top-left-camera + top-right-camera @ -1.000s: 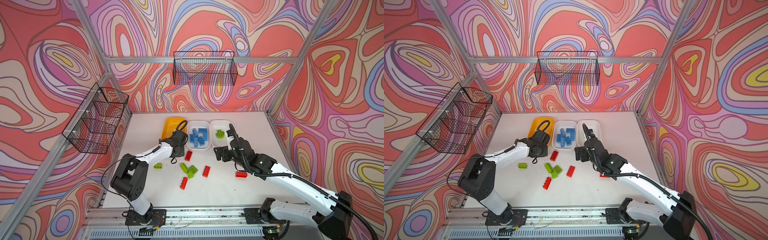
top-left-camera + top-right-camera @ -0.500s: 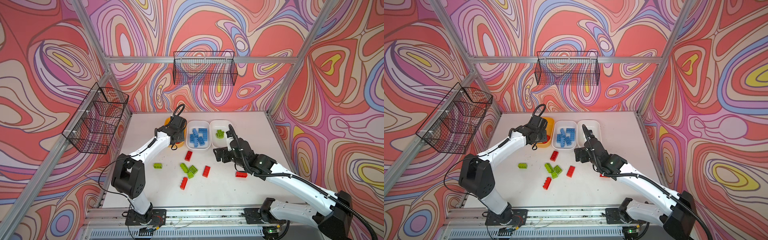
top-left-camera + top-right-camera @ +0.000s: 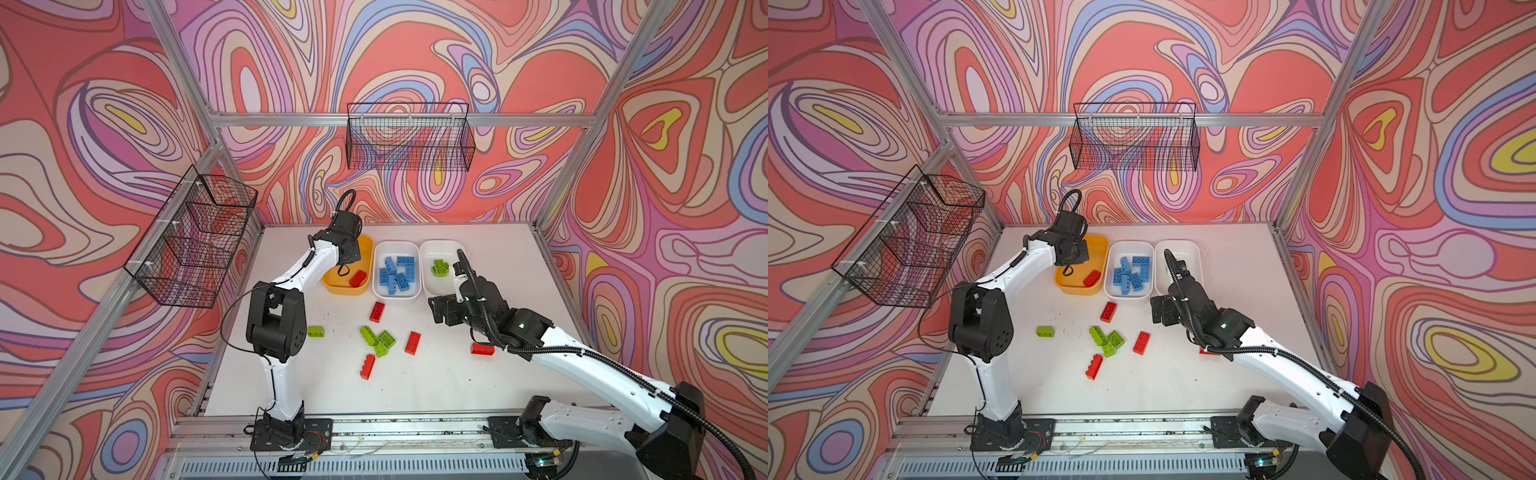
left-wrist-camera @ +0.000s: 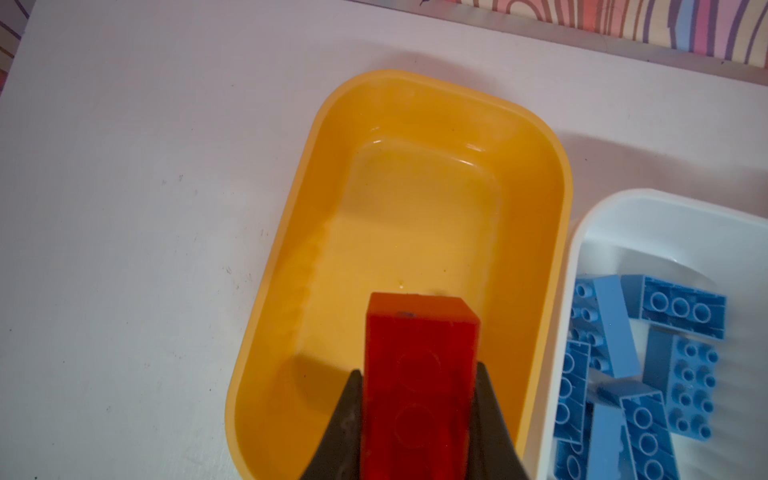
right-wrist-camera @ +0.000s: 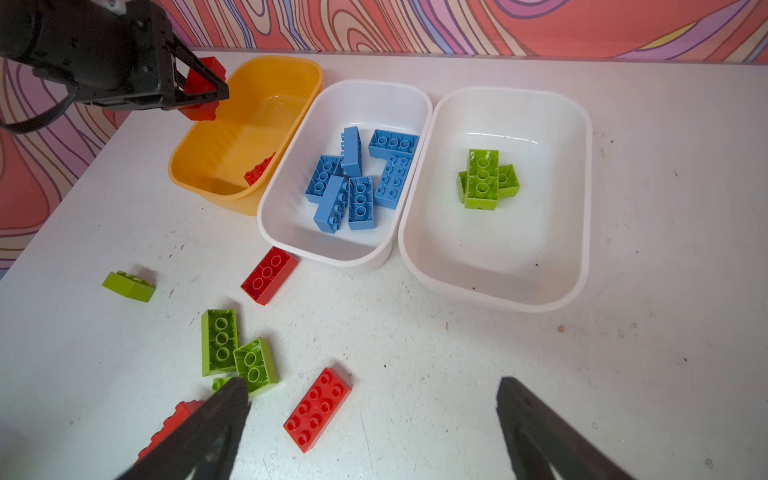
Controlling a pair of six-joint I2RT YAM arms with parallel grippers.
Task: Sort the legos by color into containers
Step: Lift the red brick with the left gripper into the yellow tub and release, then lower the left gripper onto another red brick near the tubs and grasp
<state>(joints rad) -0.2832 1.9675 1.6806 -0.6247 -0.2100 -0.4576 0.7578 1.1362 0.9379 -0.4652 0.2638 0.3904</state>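
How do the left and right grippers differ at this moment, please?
Grip: the left gripper is shut on a red brick, while the right gripper is open and holds nothing.
Place: the left gripper hangs over the yellow-orange tub, while the right gripper is above the table, outside every tub.
Shared: both have dark, tapered fingers.

A scuffed white table (image 3: 436, 386) is carrying everything. A black wire basket (image 3: 409, 137) is hanging above its far edge, a tiered wire basket (image 3: 195, 241) is hanging above its left edge, and swirl-patterned walls (image 3: 415, 50) are rising around it.
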